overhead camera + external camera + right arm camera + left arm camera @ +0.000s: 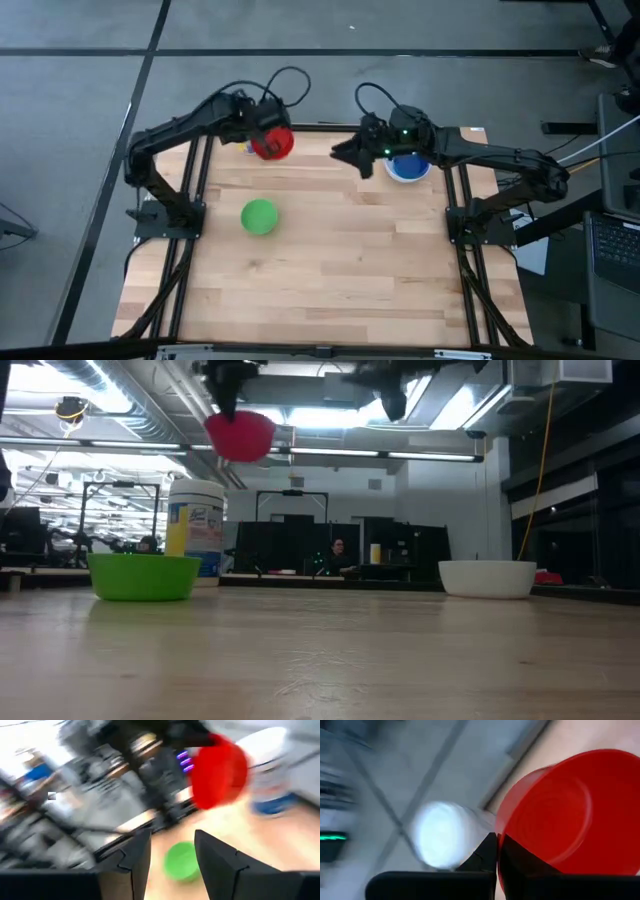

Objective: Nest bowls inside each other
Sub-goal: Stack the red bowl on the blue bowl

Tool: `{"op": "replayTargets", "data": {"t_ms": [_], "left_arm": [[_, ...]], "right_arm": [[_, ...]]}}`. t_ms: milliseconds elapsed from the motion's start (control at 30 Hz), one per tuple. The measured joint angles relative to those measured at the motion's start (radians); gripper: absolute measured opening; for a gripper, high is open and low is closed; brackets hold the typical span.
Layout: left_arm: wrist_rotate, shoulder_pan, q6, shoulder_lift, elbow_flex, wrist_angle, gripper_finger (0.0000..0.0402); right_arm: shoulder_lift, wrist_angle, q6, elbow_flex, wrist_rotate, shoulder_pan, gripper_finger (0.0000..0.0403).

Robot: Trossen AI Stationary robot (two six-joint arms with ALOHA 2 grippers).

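Open table (330,270) is lying bare across the near half, the things crowding the far edge. Left gripper (262,130) is holding the red bowl (273,143) aloft, fingers clenched on its rim, seemingly above the white-lidded container (197,525). Green bowl (259,216) is sitting alone, well apart. Right gripper (345,155) is hovering with fingers spread beside the white bowl (408,169), dark blue bowl (406,165) inside.

White-lidded container (442,834) blurred, behind red bowl (570,815)

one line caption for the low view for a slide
Left gripper lifts red bowl above the table; green bowl and white bowl rest below.
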Motion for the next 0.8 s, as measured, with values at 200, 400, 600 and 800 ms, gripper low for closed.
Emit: {"op": "replayTargets", "data": {"t_ms": [200, 400, 600, 800], "left_arm": [[-0.162, -0.001, 0.15, 0.156, 0.189, 0.019, 0.0002], [-0.191, -0.011, 0.219, 0.275, 0.348, 0.024, 0.0002], [-0.221, -0.004, 0.226, 0.252, 0.454, 0.018, 0.0002], [-0.21, -0.012, 0.23, 0.251, 0.481, 0.003, 0.0002]], "right_arm": [[0.148, -0.133, -0.08, 0.136, 0.211, -0.005, 0.0154], [0.298, -0.271, -0.18, 0.382, 0.302, -0.021, 0.0146], [0.309, -0.313, -0.225, 0.42, 0.384, -0.059, 0.015], [0.313, -0.242, -0.2, 0.42, 0.339, -0.095, 0.0163]]}}
